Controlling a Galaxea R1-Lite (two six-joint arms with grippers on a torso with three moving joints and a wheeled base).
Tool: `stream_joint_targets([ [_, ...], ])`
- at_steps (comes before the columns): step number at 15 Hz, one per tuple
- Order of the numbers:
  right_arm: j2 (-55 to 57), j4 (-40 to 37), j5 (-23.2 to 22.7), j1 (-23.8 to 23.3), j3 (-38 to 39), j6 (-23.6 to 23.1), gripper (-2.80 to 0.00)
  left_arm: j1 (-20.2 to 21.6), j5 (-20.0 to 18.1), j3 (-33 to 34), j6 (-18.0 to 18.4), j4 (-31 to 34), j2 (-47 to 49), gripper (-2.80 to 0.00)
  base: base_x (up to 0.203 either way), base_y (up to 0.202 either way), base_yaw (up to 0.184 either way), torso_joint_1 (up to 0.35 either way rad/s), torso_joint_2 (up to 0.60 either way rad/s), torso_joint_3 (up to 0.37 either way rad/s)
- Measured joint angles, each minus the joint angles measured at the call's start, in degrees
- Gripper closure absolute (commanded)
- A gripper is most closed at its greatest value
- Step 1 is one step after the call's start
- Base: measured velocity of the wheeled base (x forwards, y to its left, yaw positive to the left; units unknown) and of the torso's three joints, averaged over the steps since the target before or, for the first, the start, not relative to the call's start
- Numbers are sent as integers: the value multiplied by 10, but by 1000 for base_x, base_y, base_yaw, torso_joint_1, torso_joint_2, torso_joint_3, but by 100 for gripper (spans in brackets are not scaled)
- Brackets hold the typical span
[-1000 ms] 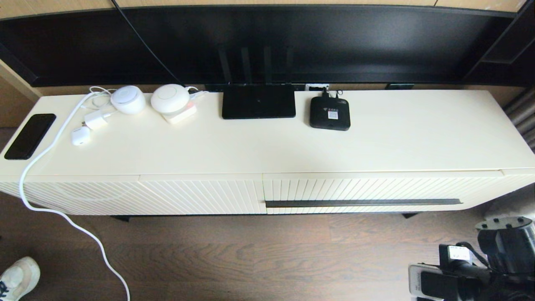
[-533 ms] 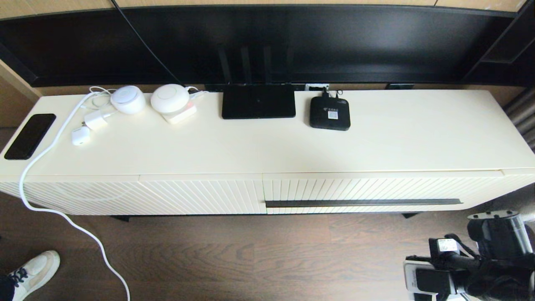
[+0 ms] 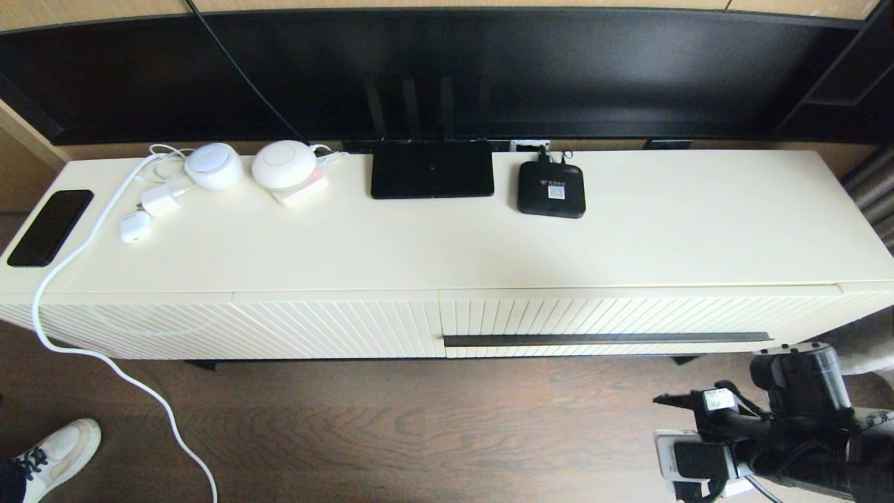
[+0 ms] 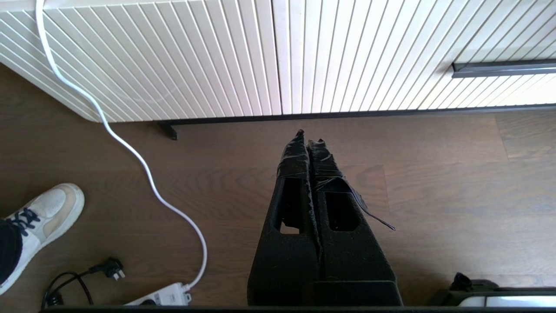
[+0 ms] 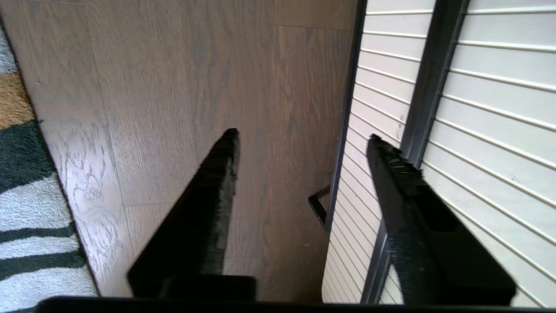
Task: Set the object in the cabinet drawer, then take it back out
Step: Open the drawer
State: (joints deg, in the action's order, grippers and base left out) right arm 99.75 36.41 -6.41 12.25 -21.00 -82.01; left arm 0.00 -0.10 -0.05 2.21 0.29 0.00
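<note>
The cabinet drawer (image 3: 628, 323) is sitting closed, its handle strip (image 3: 606, 339) running left to right along the front. The right gripper (image 5: 299, 141) is hanging near the strip's right end with its 2 fingers spread wide (empty). The left gripper (image 4: 309, 138) is resting pressed together over the floor. The organizer box is showing in none of the 3 views.

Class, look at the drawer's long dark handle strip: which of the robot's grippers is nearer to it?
Right. The right gripper, open, hangs just before the handle strip, near its right end. The left gripper, shut, hangs above the floor, left of the strip.
</note>
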Motion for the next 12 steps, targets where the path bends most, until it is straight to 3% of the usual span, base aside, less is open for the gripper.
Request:
stream_joint_targets([
  [5, 53, 4, -4, -13, -39, -13, -280, 0, 0, 0, 0, 0, 0, 0, 0, 0, 0, 0, 0, 0],
  [12, 136, 85, -5, -32, -93, -28, -280, 0, 0, 0, 0, 0, 0, 0, 0, 0, 0, 0, 0, 0],
])
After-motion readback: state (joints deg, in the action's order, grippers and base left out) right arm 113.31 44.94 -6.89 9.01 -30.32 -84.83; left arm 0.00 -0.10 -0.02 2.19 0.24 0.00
